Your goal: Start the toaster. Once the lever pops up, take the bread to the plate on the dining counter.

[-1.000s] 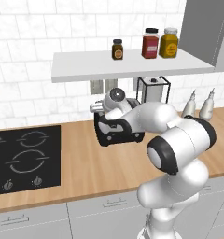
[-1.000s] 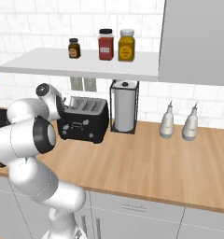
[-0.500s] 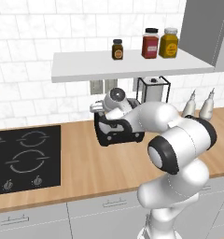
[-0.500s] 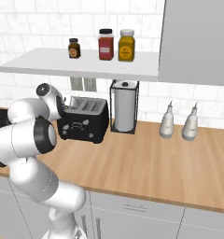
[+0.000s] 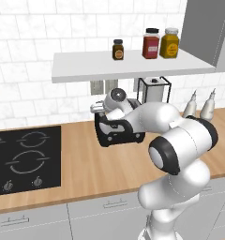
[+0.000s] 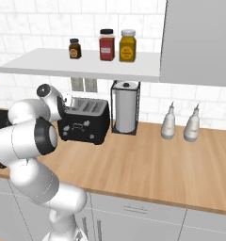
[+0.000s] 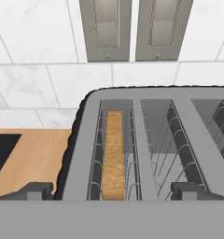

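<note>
Jaws [image 7: 111, 191]: spread to their widest and holding nothing; the two dark finger tips [image 7: 32, 190] rise at the bottom of the hand view, one on each side of the toaster's left pair of slots.
Arm: the white robot arm [image 5: 180, 145] reaches over the light-wood worktop [image 6: 148, 164], its hand poised above the toaster's top.
Toaster: the black boxy four-slot toaster with silver-rimmed slots [image 6: 84, 123] stands on the worktop against the white tiled wall, just left of the black wire paper-towel holder with its white roll [image 6: 126, 107].
Bread: the thin light-tan slice of toast with a darker crust [image 7: 114, 154] sits on edge in the leftmost slot, low between the wire guides; only its top edge shows.
Lever: I cannot tell where it stands from these views; waiting for the bread to pop up appears to be the step in hand.
Handling: the slice is likely light, stiff and crumbly. It would be best taken by its flat faces near the top edge, lightly, once it stands proud of the slot; a hard squeeze could crack it.
Risk: the wire guides lie close to the slice and may catch a finger.
Behind: two grey wall sockets [image 7: 135, 28] sit on the tiles beyond the toaster.
Far: three jars [image 6: 107, 44] stand on the white shelf above.
</note>
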